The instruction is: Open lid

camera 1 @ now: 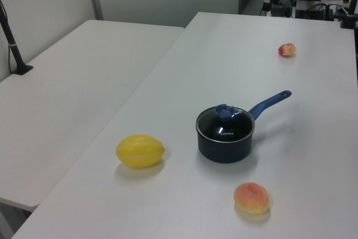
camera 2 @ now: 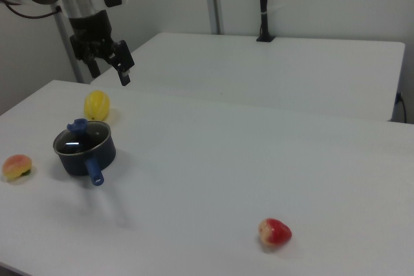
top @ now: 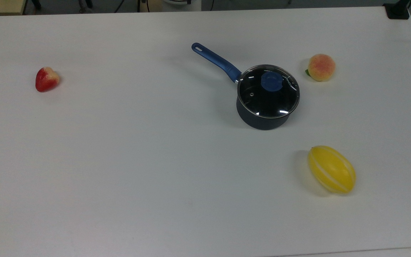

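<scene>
The lid (top: pixel 262 98) is a clear glass disc with a metal rim and a blue knob (top: pixel 272 81). It lies flat on the dark saucepan (top: pixel 262 121), whose blue handle (top: pixel 216 60) points toward the top view's upper left. The lid (camera 1: pixel 225 124) and pan (camera 1: pixel 224 146) stand mid-table in the left view, and the lid (camera 2: pixel 81 138) sits at the right view's left. My gripper (camera 2: pixel 110 69) hangs open and empty in the air, well above and behind the pan (camera 2: pixel 87 156) in the right view.
A red strawberry (top: pixel 46 79) lies far to the top view's left. A peach (top: pixel 321 67) sits close to the pan on the top view's right, and a yellow melon (top: pixel 331 169) below it. A second white table (camera 1: pixel 72 82) adjoins with a black post (camera 2: pixel 262 4).
</scene>
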Motion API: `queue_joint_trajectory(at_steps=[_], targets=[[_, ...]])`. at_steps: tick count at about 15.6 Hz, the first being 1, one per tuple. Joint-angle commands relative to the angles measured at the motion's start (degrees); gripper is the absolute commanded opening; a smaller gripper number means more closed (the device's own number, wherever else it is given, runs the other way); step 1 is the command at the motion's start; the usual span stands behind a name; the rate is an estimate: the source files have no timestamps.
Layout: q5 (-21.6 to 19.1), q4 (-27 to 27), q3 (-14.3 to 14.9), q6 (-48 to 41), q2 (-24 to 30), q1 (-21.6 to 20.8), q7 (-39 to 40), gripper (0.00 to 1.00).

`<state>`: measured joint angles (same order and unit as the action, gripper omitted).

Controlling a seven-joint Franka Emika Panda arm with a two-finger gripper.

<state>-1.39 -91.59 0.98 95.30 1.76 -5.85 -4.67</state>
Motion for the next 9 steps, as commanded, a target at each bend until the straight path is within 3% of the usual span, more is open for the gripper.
queue_joint_trajectory(at_steps=[1,9], targets=[[-1.07,-0.96,0.07,0.5,0.18,-0.3,0.64,1.0],[-0.72,-1.05,-0.11,0.5,0.26,-0.39,0.72,1.0]])
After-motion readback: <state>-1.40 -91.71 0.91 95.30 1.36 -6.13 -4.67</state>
